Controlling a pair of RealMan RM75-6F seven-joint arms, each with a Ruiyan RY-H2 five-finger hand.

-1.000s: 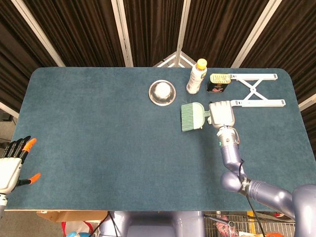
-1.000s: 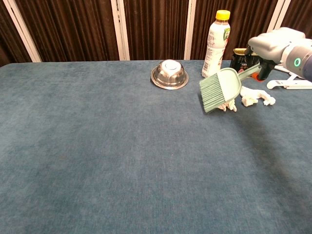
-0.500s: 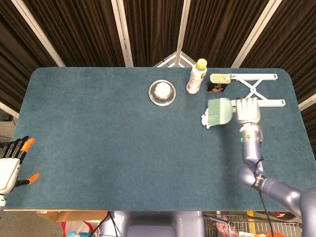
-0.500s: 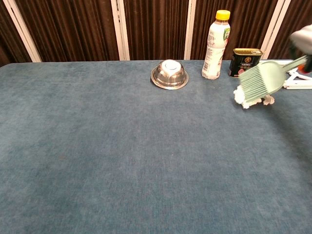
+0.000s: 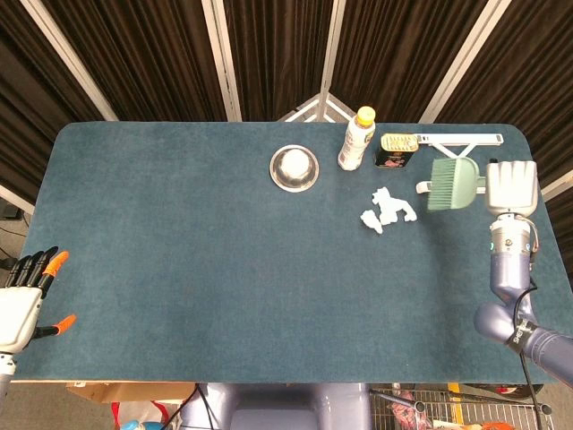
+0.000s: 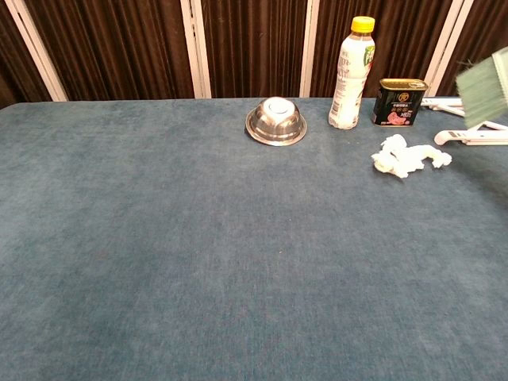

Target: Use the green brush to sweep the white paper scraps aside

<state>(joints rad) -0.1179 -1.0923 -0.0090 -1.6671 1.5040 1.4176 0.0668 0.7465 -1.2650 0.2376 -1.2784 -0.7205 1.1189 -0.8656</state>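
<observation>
- The left hand (image 5: 22, 300) rests at the near left corner of the desk (image 5: 179, 251), fingers spread and holding nothing. It is well apart from the work and poses no risk where it lies.
- The right hand (image 5: 511, 186) is at the far right of the desk, gripping the handle of the green brush (image 5: 452, 184). The brush head points left, toward the scraps. In the chest view only the bristle end (image 6: 484, 86) shows at the right edge, and it appears raised off the desk.
- The white paper scraps (image 5: 387, 208) lie in a loose clump on the blue cloth, left of the brush and apart from it, near the desk's middle right.
- Risk: if the brush comes down too high or too far right, it would probably pass over the scraps or miss them.
- Risk: the light scraps may scatter or cling to the bristles rather than slide, leaving pieces behind.
- Just beyond the brush lies a white folding stand (image 5: 458, 140). A wide swing could catch it.
- Farther back stand a dark tin (image 5: 397, 150) and a bottle (image 5: 355, 140), both just beyond the scraps. A stroke angled away from the robot could push scraps against them or knock the tall bottle over.
- A steel bowl (image 5: 295, 167) sits upside down further left. A long leftward sweep could drive scraps against it.
</observation>
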